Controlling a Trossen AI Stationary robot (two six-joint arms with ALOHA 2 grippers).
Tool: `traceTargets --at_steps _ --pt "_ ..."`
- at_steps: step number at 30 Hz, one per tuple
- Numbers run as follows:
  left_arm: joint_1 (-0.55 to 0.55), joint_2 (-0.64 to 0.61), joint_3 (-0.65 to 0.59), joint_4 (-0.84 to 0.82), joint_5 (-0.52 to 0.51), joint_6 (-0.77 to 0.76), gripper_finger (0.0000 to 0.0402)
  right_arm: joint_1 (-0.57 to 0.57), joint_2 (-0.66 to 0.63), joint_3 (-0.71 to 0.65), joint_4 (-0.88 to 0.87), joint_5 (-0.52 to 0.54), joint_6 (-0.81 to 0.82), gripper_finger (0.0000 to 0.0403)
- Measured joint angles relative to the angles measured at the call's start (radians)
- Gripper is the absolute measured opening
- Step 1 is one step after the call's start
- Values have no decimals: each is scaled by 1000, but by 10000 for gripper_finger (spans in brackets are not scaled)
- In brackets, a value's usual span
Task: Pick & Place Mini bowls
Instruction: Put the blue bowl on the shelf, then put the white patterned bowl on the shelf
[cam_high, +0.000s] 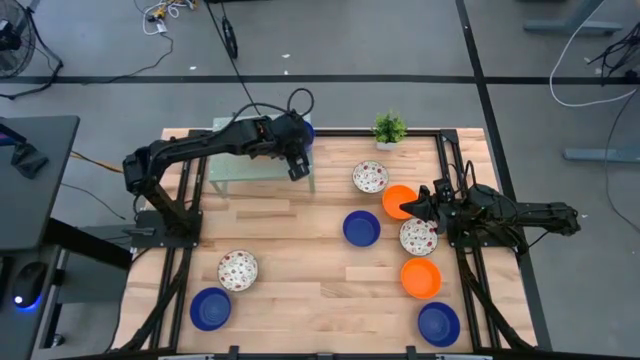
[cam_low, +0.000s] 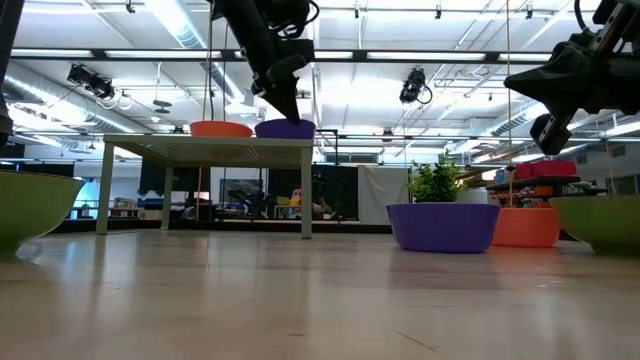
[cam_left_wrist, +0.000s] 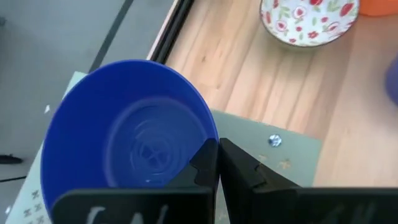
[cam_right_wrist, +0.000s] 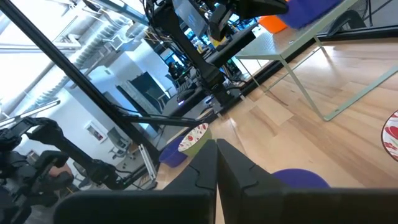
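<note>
Blue mini bowl: sits on the small raised green shelf at the worktop's far side. Left claw: fingers together, pinching the bowl's rim. Right claw: shut, empty, above the orange bowl.

Ten mini bowls visible, all upright: blue bowl and orange bowl on the raised pale shelf; on the table, three speckled white, two orange, three blue, mostly near the right side.
</note>
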Motion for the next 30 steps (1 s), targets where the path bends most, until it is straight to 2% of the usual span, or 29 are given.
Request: traceTargets --at_steps 7,19,24,30 --pt "0 0 0 -1 -26 -4 27 0 0 0 0 0 0 7" --pt "-10 -16 -1 -3 -24 -35 142 0 0 0 0 0 0 7" --pt "-52 -77 -1 -5 -24 -56 167 0 0 0 0 0 0 7" --pt "-167 -166 0 -44 29 -142 172 0 0 0 0 0 0 7"
